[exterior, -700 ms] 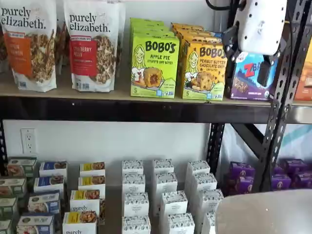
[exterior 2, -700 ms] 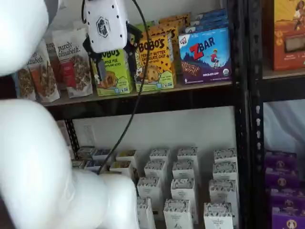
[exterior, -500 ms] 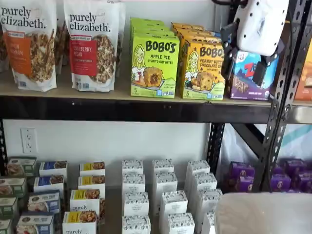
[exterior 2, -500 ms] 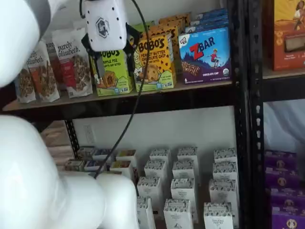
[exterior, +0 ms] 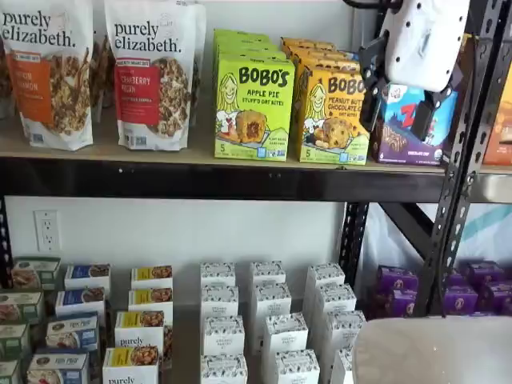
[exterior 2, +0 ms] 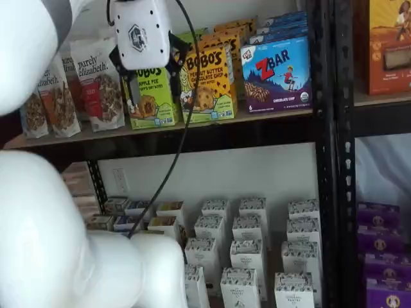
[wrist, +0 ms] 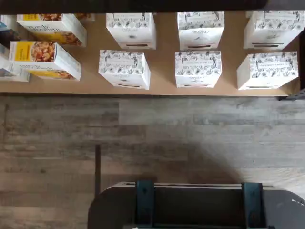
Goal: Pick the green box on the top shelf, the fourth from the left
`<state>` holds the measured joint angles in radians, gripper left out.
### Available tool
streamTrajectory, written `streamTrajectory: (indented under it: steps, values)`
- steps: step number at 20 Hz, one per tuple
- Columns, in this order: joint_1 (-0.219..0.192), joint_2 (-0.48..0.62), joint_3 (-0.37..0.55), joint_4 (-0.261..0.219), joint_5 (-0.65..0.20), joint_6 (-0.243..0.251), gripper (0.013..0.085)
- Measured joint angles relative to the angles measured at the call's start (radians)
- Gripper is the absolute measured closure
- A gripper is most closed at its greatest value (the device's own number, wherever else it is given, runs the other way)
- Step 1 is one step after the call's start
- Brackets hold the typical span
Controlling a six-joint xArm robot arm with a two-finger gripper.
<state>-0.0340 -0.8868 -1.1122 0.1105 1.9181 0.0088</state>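
Note:
The green box (exterior: 254, 108) is a lime Bobo's Apple Pie carton standing upright on the top shelf (exterior: 184, 154), with more green cartons lined up behind it. It shows in both shelf views (exterior 2: 151, 102). My gripper (exterior: 398, 106) hangs high in front of the shelf, a white body with two black fingers (exterior: 371, 90). A plain gap shows between them and nothing is held. In one shelf view the gripper (exterior 2: 153, 78) overlaps the green box's upper part; in the other it lies over the blue Zbar box (exterior: 412, 128). The wrist view shows the fingers but not the box.
Orange-yellow Bobo's peanut butter cartons (exterior: 332, 116) stand right of the green box, granola bags (exterior: 152, 76) to its left. Black uprights (exterior: 460, 160) frame the bay. White cartons (wrist: 198, 69) fill the lower shelf above a wood floor. The arm's white links (exterior 2: 38, 212) fill a shelf view's left side.
The gripper has risen slightly and drifted a little left in front of the top shelf. Its fingers stay apart. No box has moved.

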Motion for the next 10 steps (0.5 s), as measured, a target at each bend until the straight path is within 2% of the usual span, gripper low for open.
streamTrajectory:
  steps: [7, 8, 10]
  values:
    - [-0.003, 0.024, -0.007, 0.036, -0.011, 0.009, 0.0130]
    - [0.005, 0.031, -0.010, 0.038, -0.011, 0.017, 0.0130]
    - [0.052, 0.044, -0.016, 0.014, -0.021, 0.053, 0.0130]
